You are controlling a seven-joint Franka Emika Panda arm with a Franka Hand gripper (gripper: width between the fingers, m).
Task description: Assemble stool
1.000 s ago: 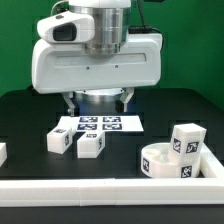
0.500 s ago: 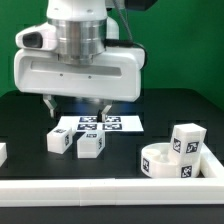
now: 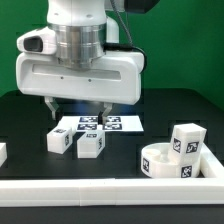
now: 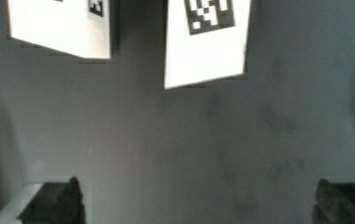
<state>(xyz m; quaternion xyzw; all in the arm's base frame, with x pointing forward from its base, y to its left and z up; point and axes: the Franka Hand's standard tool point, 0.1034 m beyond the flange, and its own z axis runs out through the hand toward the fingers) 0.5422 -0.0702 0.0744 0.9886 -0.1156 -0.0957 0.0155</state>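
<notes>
Two small white stool legs (image 3: pixel 58 140) (image 3: pixel 91 146) with tags stand on the black table in front of the marker board (image 3: pixel 97 124). A third leg (image 3: pixel 185 140) stands at the exterior view's right, in the round ring-like seat (image 3: pixel 168 163). My gripper (image 3: pixel 75 108) hangs open above the table just behind the two legs, touching neither. In the wrist view my gripper (image 4: pixel 200 205) has bare black table between its dark fingertips (image 4: pixel 53 202), and two legs (image 4: pixel 67 25) (image 4: pixel 206 40) show beyond them.
A long white rail (image 3: pixel 100 190) runs along the front, and another rail (image 3: pixel 214 152) borders the seat on the exterior view's right. A white piece (image 3: pixel 2 153) shows at the left edge, cut off.
The arm moved toward the exterior view's left and came lower, so its fingers now hang behind the two legs. Over the last half second it has moved only a little. The jaws stayed open.
</notes>
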